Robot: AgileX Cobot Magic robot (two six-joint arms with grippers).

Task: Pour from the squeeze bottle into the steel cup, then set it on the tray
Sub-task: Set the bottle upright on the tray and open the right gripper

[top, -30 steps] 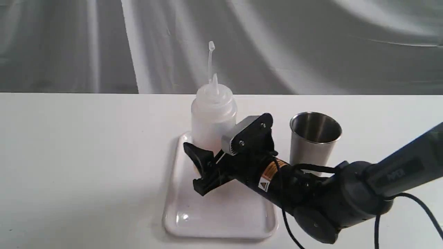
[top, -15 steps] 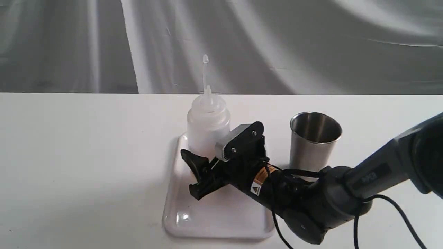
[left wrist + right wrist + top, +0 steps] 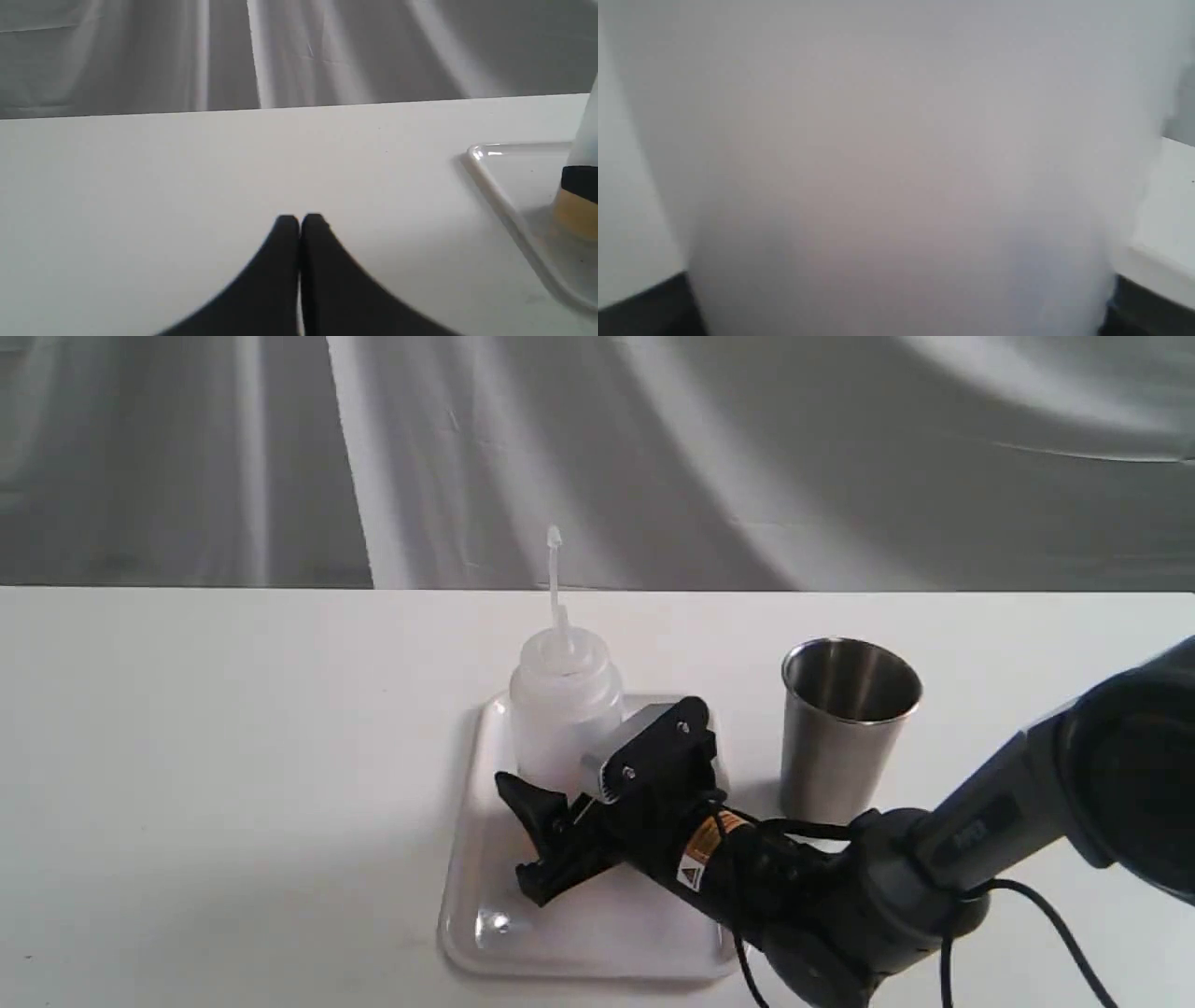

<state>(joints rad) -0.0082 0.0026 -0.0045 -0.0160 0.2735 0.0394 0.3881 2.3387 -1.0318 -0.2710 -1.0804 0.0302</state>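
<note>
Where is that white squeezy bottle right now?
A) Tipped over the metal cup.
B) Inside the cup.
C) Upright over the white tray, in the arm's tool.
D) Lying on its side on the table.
C: the squeeze bottle stands upright, nozzle up, over the tray with the right tool closed round it; the steel cup stands apart.

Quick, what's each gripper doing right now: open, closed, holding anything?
Left gripper: closed, holding nothing.
Right gripper: closed on the squeeze bottle.
</note>
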